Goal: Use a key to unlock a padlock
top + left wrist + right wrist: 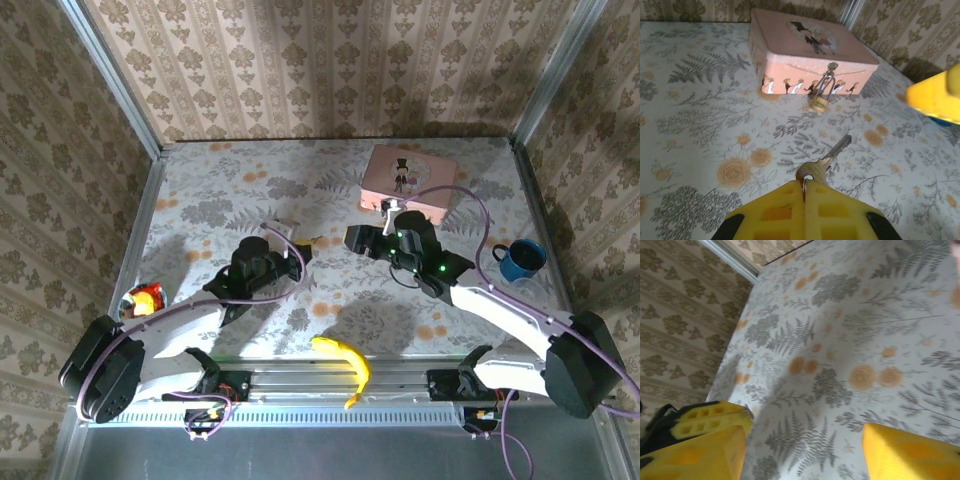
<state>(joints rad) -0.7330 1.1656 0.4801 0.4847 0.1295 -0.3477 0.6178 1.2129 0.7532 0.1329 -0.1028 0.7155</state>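
Observation:
The small brass padlock hangs by its thin silvery shackle from the front latch of the pink tin, its body resting against the table. My left gripper is shut on the ring of the key. The key's blade sticks out ahead and to the right, a short way in front of the padlock. From above, the left gripper sits mid-table, left of the tin. My right gripper is just in front of the tin. In its wrist view its jaws stand wide apart with bare tablecloth between them.
A blue mug stands at the right side. A banana lies at the near edge between the arm bases. A red and yellow object sits at the left edge. One yellow finger of the right gripper shows beside the tin.

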